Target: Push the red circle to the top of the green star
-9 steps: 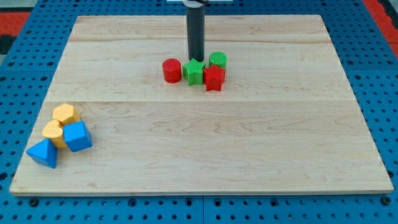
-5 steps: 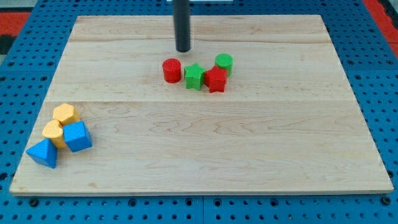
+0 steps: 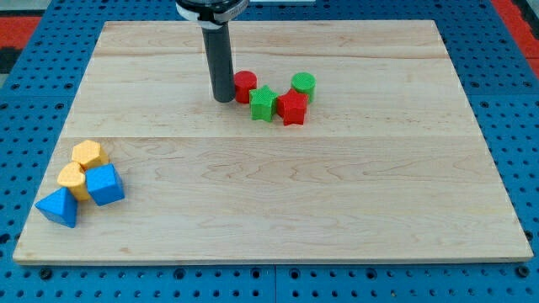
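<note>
Up in the top half of the wooden board (image 3: 269, 194), a bit left of centre, my tip (image 3: 224, 99) is planted right against the left side of the red circle (image 3: 245, 86), touching it or as good as. The rod (image 3: 221, 59) comes straight down from the view's top. There's no gripper on this arm at all, just the rod, so nothing opens or closes here.

The red circle sits at the upper left of the green star (image 3: 264, 103), just beside it, looks like touching at the star's upper-left point. So it's more up-and-left of the star than squarely above it. On the star's right is a red block (image 3: 292, 108), kind of a chunky angular shape, pressed up against the star. Above that red block there's a green circle (image 3: 303, 85), touching it or nearly so.

Way off in the bottom-left corner is a separate huddle, well apart from everything else: two yellow blocks ( (image 3: 88, 155) and (image 3: 72, 178)), shape hard to call, a blue cube-ish block (image 3: 105, 184) on their right, and a blue triangle (image 3: 58, 207) lowest and furthest left. They're all bunched together touching.

The board lies on a blue pegboard table (image 3: 34, 76).
</note>
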Available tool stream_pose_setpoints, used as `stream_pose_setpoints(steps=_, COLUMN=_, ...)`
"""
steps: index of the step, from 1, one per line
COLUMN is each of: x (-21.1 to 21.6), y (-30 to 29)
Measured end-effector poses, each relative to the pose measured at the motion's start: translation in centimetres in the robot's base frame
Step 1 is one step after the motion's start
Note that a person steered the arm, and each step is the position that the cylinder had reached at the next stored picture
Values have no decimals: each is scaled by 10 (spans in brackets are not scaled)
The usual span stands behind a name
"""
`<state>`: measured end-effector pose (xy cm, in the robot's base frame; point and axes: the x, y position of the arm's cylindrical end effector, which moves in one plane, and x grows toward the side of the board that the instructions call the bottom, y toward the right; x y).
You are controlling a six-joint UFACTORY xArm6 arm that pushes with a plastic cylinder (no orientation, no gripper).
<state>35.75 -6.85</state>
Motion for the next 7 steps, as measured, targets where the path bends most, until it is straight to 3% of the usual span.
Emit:
stream_pose_setpoints(steps=4, x=-66, y=-7)
stream_pose_setpoints(steps=6, x=-44, y=42)
stream_pose_setpoints(steps=7, x=-58, y=37)
